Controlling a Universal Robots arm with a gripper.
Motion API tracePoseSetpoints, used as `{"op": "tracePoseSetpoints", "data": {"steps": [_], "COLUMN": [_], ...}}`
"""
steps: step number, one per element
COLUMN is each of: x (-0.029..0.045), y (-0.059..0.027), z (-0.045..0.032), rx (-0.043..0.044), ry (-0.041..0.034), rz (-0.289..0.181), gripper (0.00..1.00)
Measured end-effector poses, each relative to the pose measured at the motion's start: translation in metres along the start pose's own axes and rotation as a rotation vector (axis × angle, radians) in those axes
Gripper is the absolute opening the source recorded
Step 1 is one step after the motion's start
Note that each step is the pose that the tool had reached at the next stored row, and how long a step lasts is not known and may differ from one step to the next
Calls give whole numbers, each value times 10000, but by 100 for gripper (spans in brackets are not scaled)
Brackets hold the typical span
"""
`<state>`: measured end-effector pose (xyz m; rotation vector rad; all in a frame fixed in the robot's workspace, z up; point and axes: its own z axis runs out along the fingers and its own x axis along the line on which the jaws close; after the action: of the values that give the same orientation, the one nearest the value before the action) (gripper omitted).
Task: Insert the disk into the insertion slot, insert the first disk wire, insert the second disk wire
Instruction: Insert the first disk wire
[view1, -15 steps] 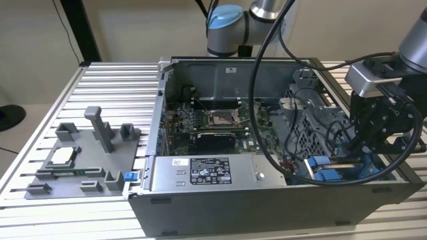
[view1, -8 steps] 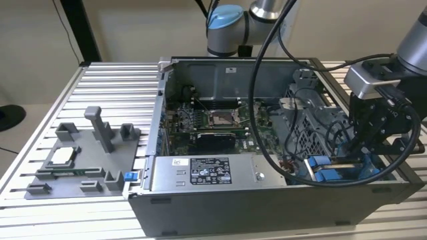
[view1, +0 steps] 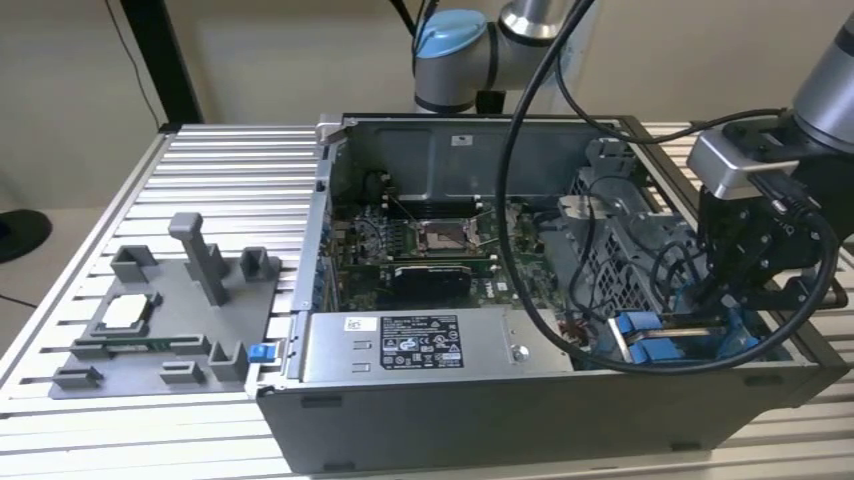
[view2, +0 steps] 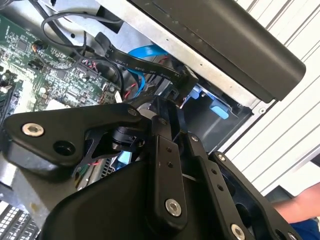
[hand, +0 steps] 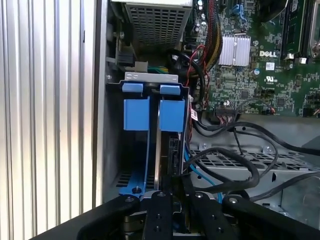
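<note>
In the exterior view my gripper (view1: 727, 315) reaches down into the front right corner of the open computer case, at the insertion slot (view1: 643, 338) with its blue rails. In the first wrist view the disk (hand: 173, 118) stands edge-on in the insertion slot (hand: 136, 114), its blue carrier tabs showing. Black disk wires (hand: 225, 172) loop from the cage side toward the disk's end. My gripper (hand: 177, 199) sits right at that end. In the second wrist view the gripper (view2: 176, 122) is shut on the plug of a black wire (view2: 150, 67).
The grey labelled power-supply box (view1: 400, 345) lies along the case front. The motherboard (view1: 427, 240) fills the case floor and a perforated cage (hand: 235, 161) is beside the slot. A grey fixture (view1: 160, 320) stands on the ribbed table (view1: 227, 160). A person's arm (view2: 302, 212) is near the table.
</note>
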<state>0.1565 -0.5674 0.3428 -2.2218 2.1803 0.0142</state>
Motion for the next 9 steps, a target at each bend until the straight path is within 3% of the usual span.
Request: {"op": "tracePoseSetpoints", "data": {"steps": [9], "x": [-7], "y": [0], "z": [14], "rx": [9], "ry": [4], "rz": [299], "gripper": [0]}}
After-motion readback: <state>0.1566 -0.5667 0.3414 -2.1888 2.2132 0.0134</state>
